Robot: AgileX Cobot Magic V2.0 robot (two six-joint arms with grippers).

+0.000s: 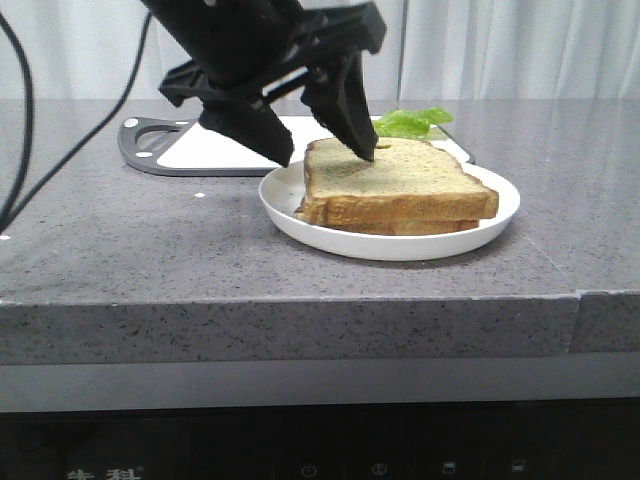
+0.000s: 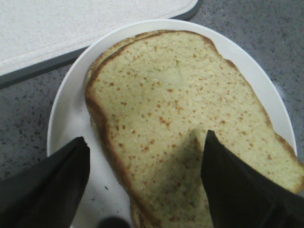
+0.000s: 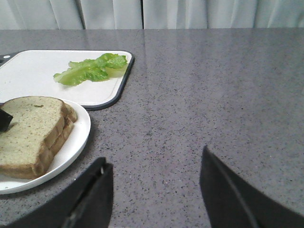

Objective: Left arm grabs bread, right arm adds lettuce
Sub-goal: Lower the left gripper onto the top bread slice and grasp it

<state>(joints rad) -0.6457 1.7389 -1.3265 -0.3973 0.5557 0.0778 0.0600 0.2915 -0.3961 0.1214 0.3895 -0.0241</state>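
Over the white plate (image 1: 400, 243) at the centre of the front view, your left arm (image 1: 250, 45) leans down from the upper left of the frame, its gripper (image 1: 325, 155) spread wide. One pointed finger (image 1: 345, 110) touches the top face of the bread (image 1: 390, 185) near its far edge, while the other finger (image 1: 255, 130) hangs beyond the slice's left edge, above the plate's rim. In the left wrist view you see the same stance: the gripper (image 2: 145, 175) stands open, one finger (image 2: 237, 185) lies over the bread (image 2: 175, 118) at lower right, and the other (image 2: 47, 185) sits over the bare plate (image 2: 66, 118) at lower left, so nothing is clamped.

Your right arm does not show in the front view. In its own wrist view the gripper (image 3: 154, 190) hovers with fingers apart over the bare grey counter (image 3: 213, 95), holding nothing.

The plate (image 3: 78, 137) carries two slices stacked: the thick bread (image 3: 28, 128) on top and a thinner slice (image 1: 410, 226) beneath it, showing only at the edges. Behind the plate lies a white cutting board (image 3: 42, 76) with a dark rim, and on it the lettuce (image 3: 92, 69) rests flat, near the board's right corner, apart from the plate and the bread.
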